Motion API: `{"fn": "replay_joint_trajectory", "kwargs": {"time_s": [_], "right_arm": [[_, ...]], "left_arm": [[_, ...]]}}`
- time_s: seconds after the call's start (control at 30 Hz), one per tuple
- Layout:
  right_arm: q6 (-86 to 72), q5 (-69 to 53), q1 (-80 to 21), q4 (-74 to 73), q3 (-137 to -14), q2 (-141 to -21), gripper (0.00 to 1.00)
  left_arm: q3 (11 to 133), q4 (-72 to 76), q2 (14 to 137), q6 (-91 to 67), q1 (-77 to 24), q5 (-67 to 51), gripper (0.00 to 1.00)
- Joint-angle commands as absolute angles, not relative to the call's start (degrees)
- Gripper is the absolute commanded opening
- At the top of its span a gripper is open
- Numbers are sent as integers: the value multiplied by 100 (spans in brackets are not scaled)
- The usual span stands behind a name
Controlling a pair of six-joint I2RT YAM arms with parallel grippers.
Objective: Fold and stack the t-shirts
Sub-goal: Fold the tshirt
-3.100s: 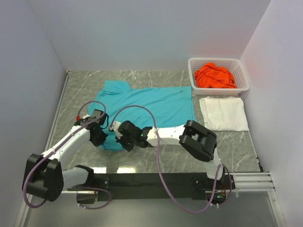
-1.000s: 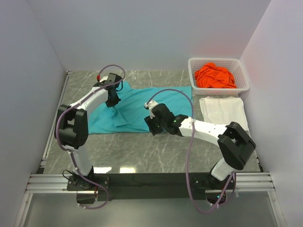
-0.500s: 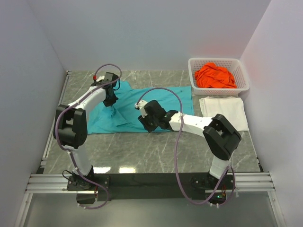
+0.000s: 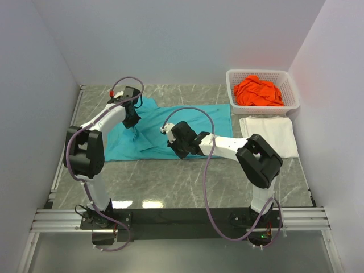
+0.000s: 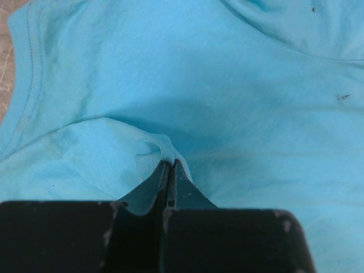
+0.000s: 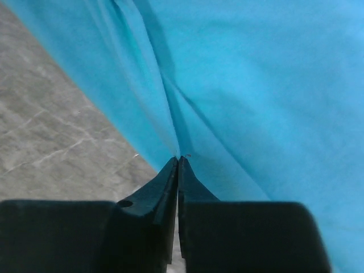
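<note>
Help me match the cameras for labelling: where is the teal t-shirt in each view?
Top external: teal t-shirt spread left of centre on the marble table.
Left wrist: fills nearly everything, a fold pinched in the left gripper.
Right wrist: covers top and right, its edge pinched in the right gripper.
Shared landmark: the marble table, bare at lower left in right wrist, a sliver at upper left in left wrist.

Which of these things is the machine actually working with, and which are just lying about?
Part of the job:
- teal t-shirt, pinched by the left gripper and the right gripper
- folded white t-shirt
- crumpled orange t-shirt

Just there:
- basket, which holds the orange one
- table
</note>
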State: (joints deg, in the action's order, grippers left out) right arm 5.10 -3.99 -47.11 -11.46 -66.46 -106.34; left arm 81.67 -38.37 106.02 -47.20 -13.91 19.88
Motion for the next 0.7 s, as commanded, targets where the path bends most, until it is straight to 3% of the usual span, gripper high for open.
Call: {"fn": "replay_joint_trajectory", "kwargs": {"time_s": [0.0,0.27,0.67], "right_arm": [[659,-141,-4605,-1037,-6952,-10644,4],[958,237,-4500,-1204,-7224,-10766,3],[1336,606,-4430,-1397,-7760,-11232,13]], "left_arm": [[8306,-3700,10556,-4781,-1336,1916,1],[8244,-3648,10521,-4799,-1292,1934,1],[8139,-3595,10547,-4834,-1222,1995,1]]}}
